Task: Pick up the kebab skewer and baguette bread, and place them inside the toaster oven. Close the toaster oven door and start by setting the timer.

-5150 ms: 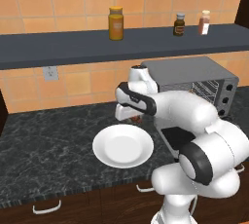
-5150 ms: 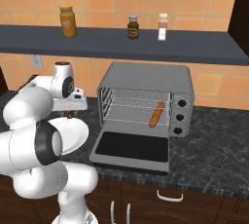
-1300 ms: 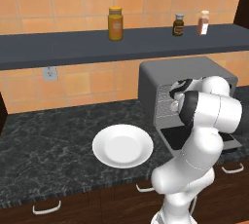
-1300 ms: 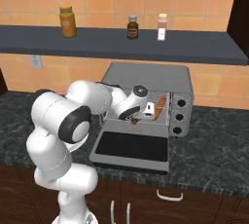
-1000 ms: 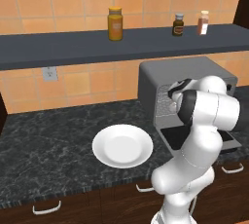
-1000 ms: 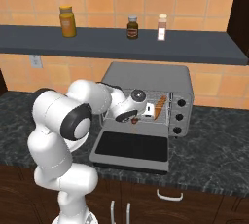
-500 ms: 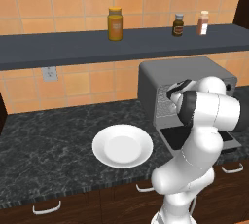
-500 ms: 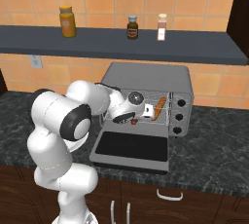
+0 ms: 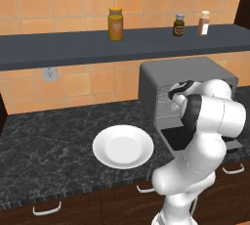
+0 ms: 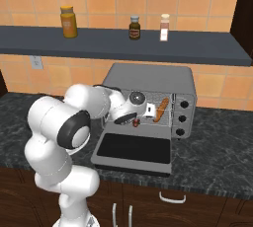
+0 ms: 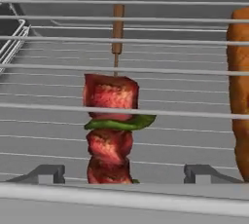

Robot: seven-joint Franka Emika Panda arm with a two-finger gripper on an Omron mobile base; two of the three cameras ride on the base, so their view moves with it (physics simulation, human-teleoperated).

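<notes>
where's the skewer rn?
Kebab skewer lies on the toaster oven wire rack, left of the baguette bread in the hand view.

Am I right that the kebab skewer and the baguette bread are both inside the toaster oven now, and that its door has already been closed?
Not quite: the toaster oven door is open, folded down flat, as the right base view shows. The kebab skewer and baguette bread are indeed both inside the toaster oven.

Rendered home kitchen, orange tiled wall [image 9: 73, 4], dark marble counter [image 9: 44, 146], toaster oven [image 10: 148, 80], spice shelf [image 10: 123, 41]
</notes>
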